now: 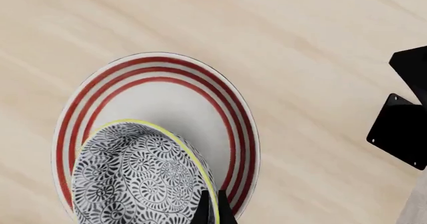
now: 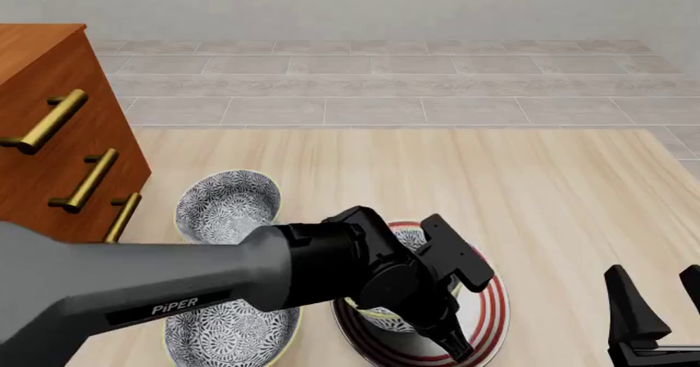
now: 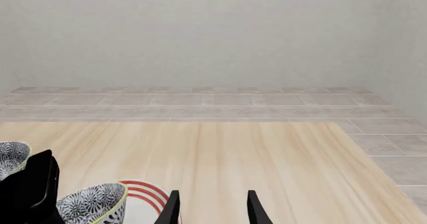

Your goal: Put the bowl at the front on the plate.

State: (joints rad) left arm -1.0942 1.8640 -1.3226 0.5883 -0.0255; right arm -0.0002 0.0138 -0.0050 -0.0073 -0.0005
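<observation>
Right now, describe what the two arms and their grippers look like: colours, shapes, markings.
The left arm has a smooth grey tubular link with "PiPER" printed on it in white. Its wrist is glossy black and blocky, ending in a black left gripper with thin, tapered fingers. The right gripper is also black, with two slim pointed fingers. No cables show.

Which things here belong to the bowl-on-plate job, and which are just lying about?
In the job:
- bowl, gripped at its rim by the left gripper
- plate beneath it

Lying about:
- far bowl
- near bowl
- wooden drawer cabinet
- right gripper, open
</observation>
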